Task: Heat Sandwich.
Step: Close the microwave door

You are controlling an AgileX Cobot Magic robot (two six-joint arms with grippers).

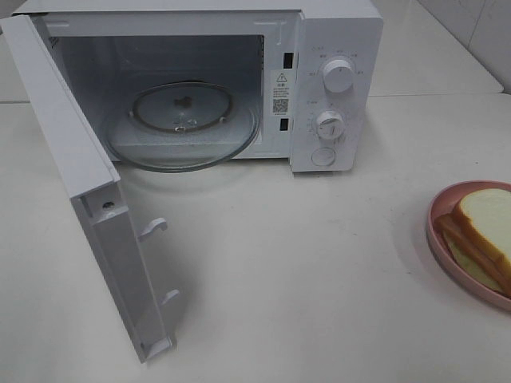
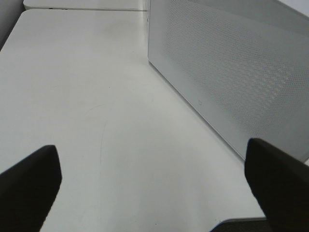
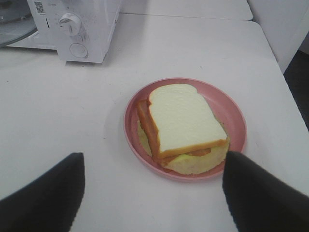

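Note:
The sandwich [image 1: 485, 227] [image 3: 181, 123], white bread with tan crust and a pinkish filling, lies on a round pink plate [image 1: 438, 239] [image 3: 231, 108] at the table's right edge. The white microwave [image 1: 335, 48] stands at the back with its door [image 1: 96, 207] swung wide open and the glass turntable [image 1: 184, 128] bare inside. My right gripper [image 3: 152, 193] is open, its dark fingers [image 3: 43, 198] spread on either side of the plate's near rim, apart from it. My left gripper [image 2: 154, 188] is open over bare table beside the door's perforated panel [image 2: 231, 72]. Neither gripper appears in the exterior high view.
Two knobs [image 1: 339, 76] and a round button [image 1: 323, 156] sit on the microwave's control panel. The open door juts toward the table's front left. White table [image 1: 303, 279] stretches between the microwave and the plate. A tiled wall stands at the far right.

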